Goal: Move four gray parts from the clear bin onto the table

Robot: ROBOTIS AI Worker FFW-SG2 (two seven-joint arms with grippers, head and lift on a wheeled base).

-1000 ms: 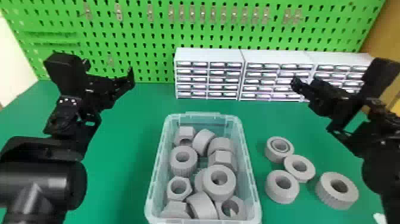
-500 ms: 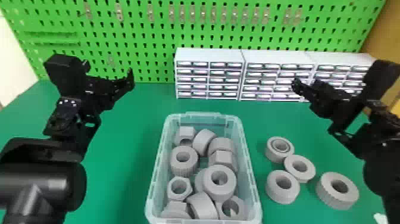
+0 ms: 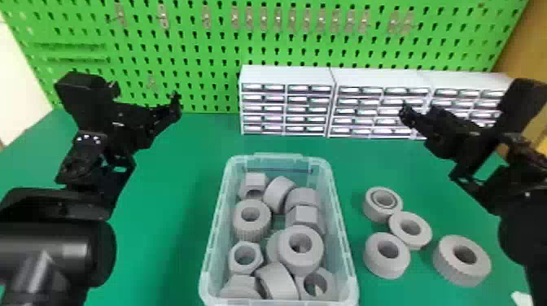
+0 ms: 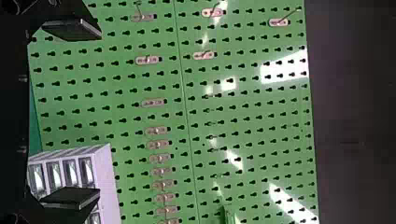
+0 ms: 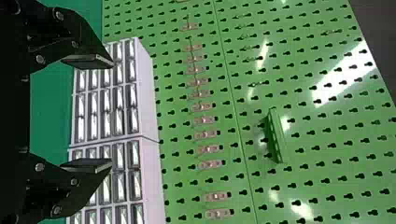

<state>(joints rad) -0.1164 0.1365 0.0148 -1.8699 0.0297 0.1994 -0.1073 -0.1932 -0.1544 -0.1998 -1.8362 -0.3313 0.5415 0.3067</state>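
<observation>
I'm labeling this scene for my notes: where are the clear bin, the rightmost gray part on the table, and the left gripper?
Clear bin (image 3: 278, 156): head view, far rim.
Rightmost gray part (image 3: 452, 272): head view, ribbed side.
Left gripper (image 4: 99, 113): left wrist view, midway between its fingers.

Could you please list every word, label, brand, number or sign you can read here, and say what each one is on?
No readable text.
Drawer units: fronts too small and blurred to tell whether they carry labels.
Clear bin: none readable.
Gray parts: none readable.
</observation>
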